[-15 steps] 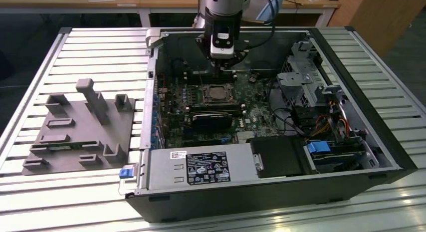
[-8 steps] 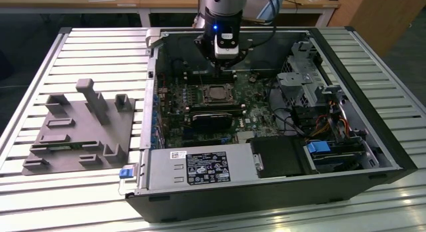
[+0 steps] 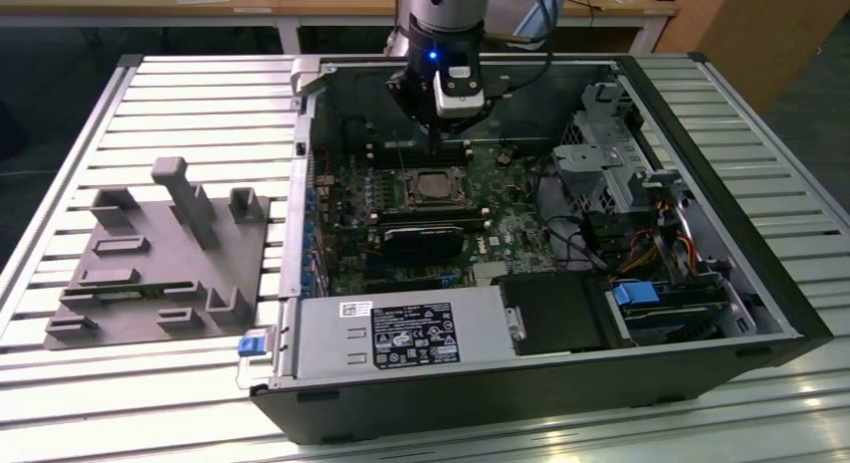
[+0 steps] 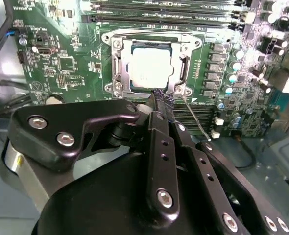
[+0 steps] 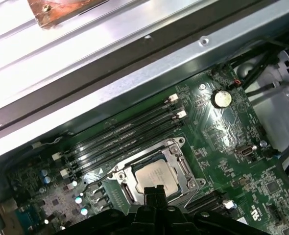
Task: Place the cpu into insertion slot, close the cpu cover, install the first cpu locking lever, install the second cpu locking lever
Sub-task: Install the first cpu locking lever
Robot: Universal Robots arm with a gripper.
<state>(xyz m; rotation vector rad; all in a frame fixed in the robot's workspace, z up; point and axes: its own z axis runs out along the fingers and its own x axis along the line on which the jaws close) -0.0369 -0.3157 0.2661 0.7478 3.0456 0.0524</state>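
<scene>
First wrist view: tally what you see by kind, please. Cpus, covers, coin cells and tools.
cpu: 1
cover: 1
coin cell: 1
tool: 0
Total: 3

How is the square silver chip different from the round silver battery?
The flat square silver-grey chip has corners; the round silver coin battery has none. The chip looks bigger than the battery. A metal frame surrounds the chip, not the battery. Both are flat and shiny.
</scene>
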